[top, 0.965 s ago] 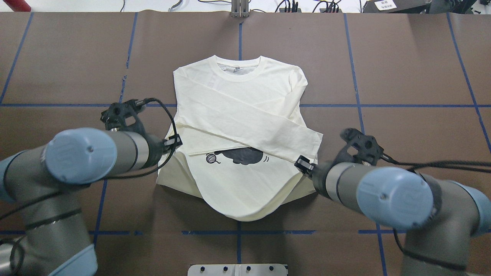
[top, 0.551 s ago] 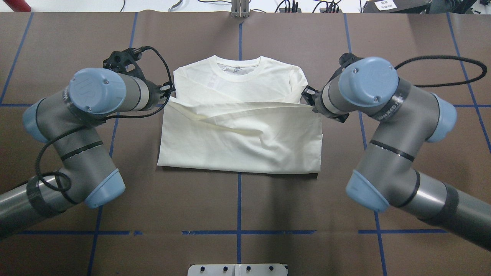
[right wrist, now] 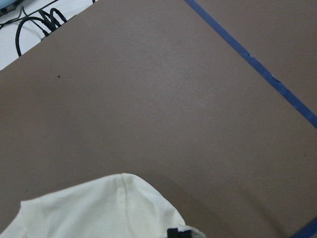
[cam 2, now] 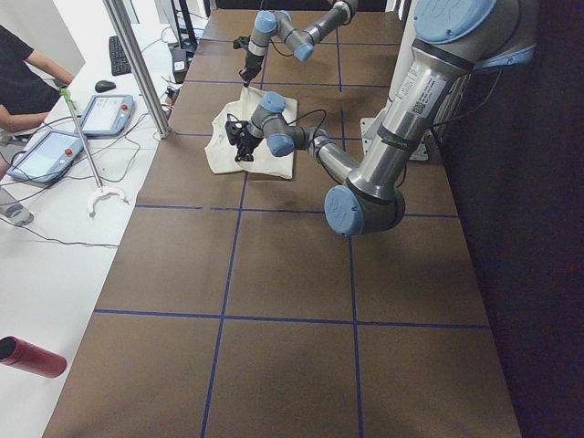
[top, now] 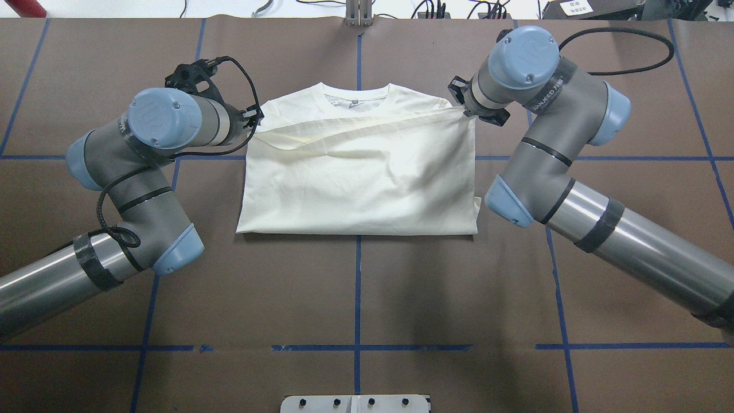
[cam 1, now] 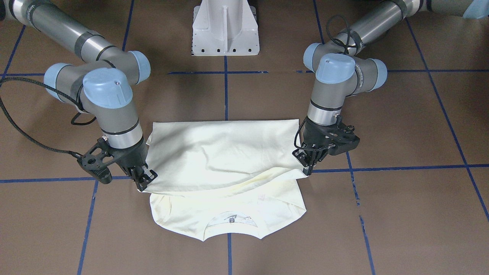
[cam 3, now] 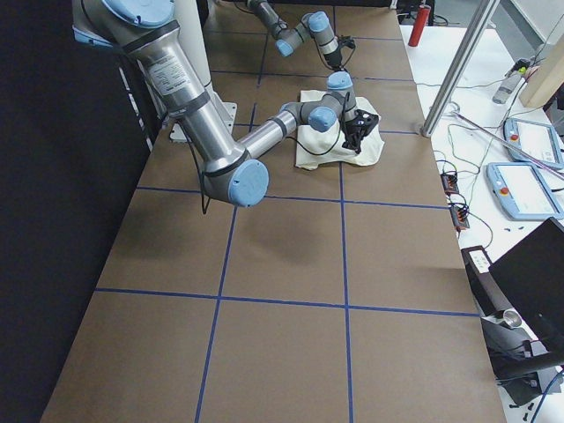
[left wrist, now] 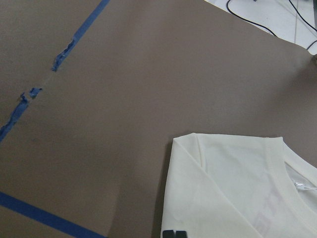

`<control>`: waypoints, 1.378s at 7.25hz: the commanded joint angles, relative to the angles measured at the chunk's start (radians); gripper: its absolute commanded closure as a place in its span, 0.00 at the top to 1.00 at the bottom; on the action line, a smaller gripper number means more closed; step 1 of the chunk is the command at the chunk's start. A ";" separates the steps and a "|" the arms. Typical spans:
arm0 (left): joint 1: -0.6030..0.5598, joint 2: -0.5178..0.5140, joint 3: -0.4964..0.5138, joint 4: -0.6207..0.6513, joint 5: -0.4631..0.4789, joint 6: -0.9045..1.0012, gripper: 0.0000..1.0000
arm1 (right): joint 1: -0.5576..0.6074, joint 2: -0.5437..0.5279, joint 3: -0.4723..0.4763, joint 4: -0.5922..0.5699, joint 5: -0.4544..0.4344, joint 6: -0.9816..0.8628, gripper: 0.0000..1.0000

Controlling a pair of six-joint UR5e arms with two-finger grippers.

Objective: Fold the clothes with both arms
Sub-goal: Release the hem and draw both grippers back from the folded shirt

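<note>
The cream-white T-shirt lies in the table's middle, folded over itself, its plain side up and the cat print hidden. The ribbed neckline shows at the far edge, also in the front view. My left gripper is shut on the hem's left corner and holds it just above the left shoulder; in the front view it is on the right. My right gripper is shut on the hem's right corner over the right shoulder, at the front view's left. The wrist views show the shirt's shoulders.
The brown table carries blue tape lines. The white pedestal stands at the robot's side. A metal post and cables sit past the far edge, a red bottle at the far left. Tablets lie nearby.
Both grippers carried the hem from the near side up over the shirt toward the neckline. The fold now covers the crossed sleeves and cat print. Both arms reach farther out.
</note>
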 commanded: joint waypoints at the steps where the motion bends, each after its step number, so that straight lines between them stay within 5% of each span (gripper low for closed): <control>1: -0.010 -0.012 0.060 -0.057 0.038 0.011 0.00 | 0.016 0.126 -0.193 0.037 -0.001 -0.015 0.00; 3: -0.010 -0.012 0.081 -0.062 0.050 0.013 0.00 | 0.012 0.154 -0.298 0.121 -0.007 -0.018 0.00; 5: -0.018 -0.010 0.121 -0.097 0.051 0.028 0.00 | 0.010 0.134 -0.300 0.125 -0.012 -0.039 0.00; 7: -0.027 -0.010 0.121 -0.113 0.050 0.049 0.45 | -0.014 0.117 -0.295 0.125 -0.061 -0.039 0.00; 8: -0.035 -0.010 0.121 -0.143 0.050 0.078 0.51 | -0.014 0.119 -0.284 0.125 -0.061 -0.038 0.14; 10: -0.078 -0.009 0.117 -0.177 0.045 0.085 0.51 | 0.001 0.107 -0.190 0.123 -0.040 -0.033 0.27</control>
